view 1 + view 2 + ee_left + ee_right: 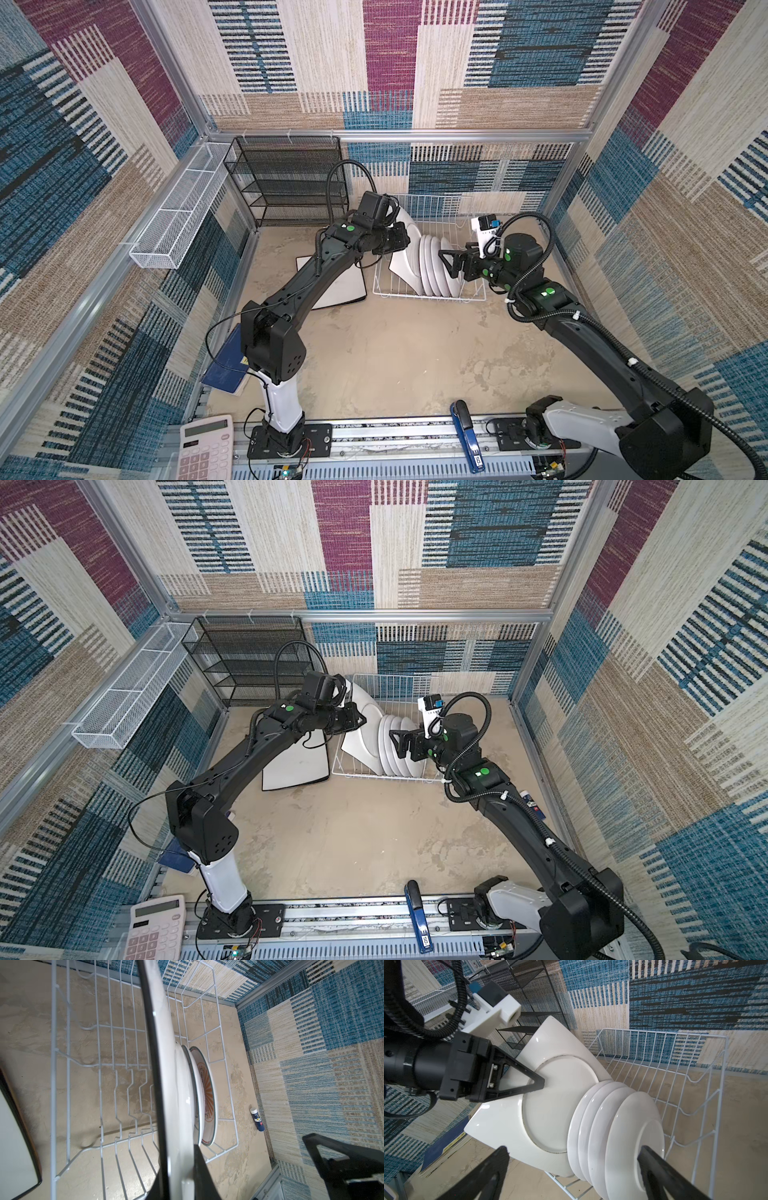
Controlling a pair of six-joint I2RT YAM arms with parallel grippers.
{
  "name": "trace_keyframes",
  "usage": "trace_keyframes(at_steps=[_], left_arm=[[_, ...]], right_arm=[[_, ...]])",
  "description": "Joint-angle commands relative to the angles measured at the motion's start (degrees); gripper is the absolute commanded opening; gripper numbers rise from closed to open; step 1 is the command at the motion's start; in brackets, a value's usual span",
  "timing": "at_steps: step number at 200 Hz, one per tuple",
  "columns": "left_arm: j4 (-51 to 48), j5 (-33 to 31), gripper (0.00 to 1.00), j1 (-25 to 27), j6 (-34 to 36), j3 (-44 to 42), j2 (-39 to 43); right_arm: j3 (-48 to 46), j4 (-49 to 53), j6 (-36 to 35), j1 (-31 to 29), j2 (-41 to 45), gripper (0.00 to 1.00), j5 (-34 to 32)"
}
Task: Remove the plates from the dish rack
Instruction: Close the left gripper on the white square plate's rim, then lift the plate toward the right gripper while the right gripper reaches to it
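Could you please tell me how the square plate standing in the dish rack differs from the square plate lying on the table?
The racked plate stands on edge, leaning, in the dish rack; the table plate lies flat. The left tool is shut on the racked plate; the table plate lies free. Both are square and white with dark edges.

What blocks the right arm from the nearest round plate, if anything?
Probably nothing: the open right gripper faces the round plate with nothing between; the left gripper holds the square plate farther off.

Glossy plates (623, 1126), white wire dish rack (664, 1033)
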State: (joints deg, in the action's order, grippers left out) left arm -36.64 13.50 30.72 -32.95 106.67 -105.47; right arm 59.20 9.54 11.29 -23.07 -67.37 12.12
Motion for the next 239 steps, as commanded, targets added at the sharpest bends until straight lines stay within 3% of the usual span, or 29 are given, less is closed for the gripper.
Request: trace_keyframes(at_steps=[1,76,173,206,239], left_arm=[[3.6,-1.5,0.0,-0.1,3.0,1.0,1.6],[2.6,-1.7,0.0,-0.4,5.0,2.4,3.4],[-1.3,-8.3,0.0,-1.3,12.5,5.3,7.1],[0.2,-10.8,0.0,-1.4,19.8,4.3,9.7],[7.2,-9.0,0.0,-1.4,32.9,-2.5,15.8]], right_arm=[[0.0,-3.1,0.6,0.0,0.2,0.99,-0.7],[0.7,-3.8,1.2,0.0,0.0,0.99,-0.3],[4.9,-2.2,4.3,0.0,-4.1,0.99,2.4],[7.3,-0.3,6.6,0.1,-5.6,0.99,3.8],[10.4,2.8,10.1,1.4,-7.8,0.99,7.2]])
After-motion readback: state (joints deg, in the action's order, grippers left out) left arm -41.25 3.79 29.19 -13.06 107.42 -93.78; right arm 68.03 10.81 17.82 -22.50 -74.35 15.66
